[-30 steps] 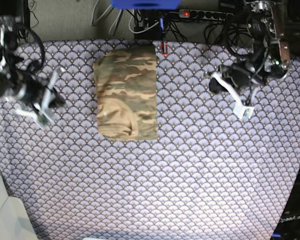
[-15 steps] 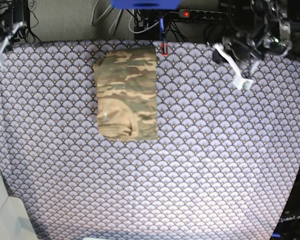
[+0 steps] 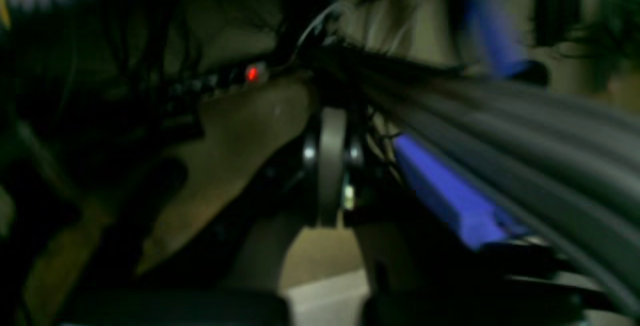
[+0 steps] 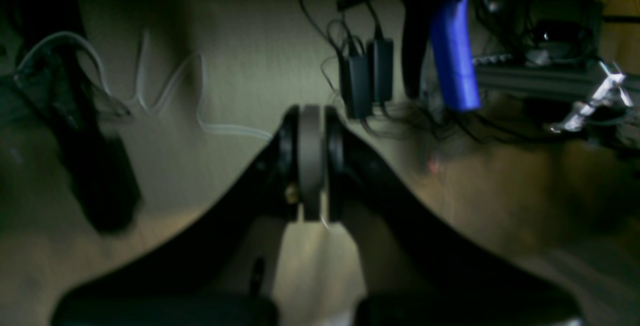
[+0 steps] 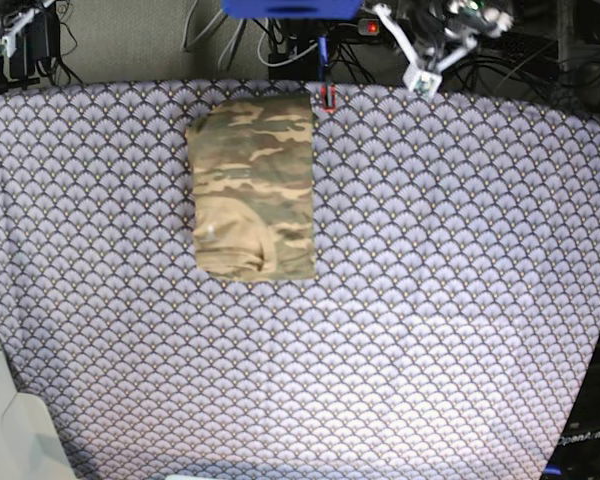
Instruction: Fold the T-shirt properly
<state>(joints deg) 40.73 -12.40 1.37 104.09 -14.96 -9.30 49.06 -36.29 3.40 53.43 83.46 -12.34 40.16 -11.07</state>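
The T-shirt lies folded into a soft, slightly rumpled rectangle of camouflage cloth — olive, tan, brown and cream streaks — in the upper left-centre of the base view. Its long axis runs from the top edge of the frame downward. It rests on the purple scallop-patterned tablecloth covering the bench. The left tool and right tool — both have their jaws pressed together, holding nothing.
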